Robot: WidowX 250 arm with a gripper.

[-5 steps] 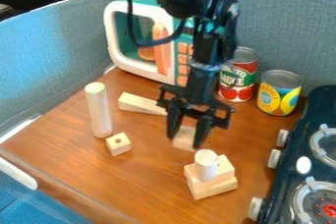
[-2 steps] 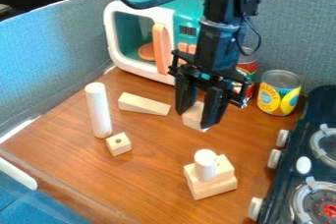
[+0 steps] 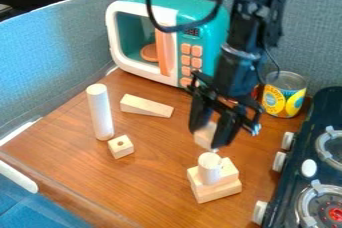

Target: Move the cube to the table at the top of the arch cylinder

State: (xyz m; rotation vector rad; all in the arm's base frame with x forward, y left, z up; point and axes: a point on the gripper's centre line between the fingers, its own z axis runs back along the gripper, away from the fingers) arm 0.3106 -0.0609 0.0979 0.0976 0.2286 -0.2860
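Note:
My gripper hangs right of the table's middle, shut on a pale wooden cube between its fingers. Just below the cube in the view stands a short white cylinder on stacked wooden blocks. The cube appears slightly above and behind the cylinder's top; whether they touch I cannot tell. A smaller wooden block with a hole lies on the wooden table to the left, beside a tall white cylinder standing upright.
A wooden wedge lies behind. The toy microwave stands at the back, with a yellow can to its right and a red can partly hidden by the arm. A black stove borders the right side.
The gripper lifted the cube off the table between the first two frames, then moved right and somewhat toward the camera with it. The cylinder and stacked blocks have stayed put.

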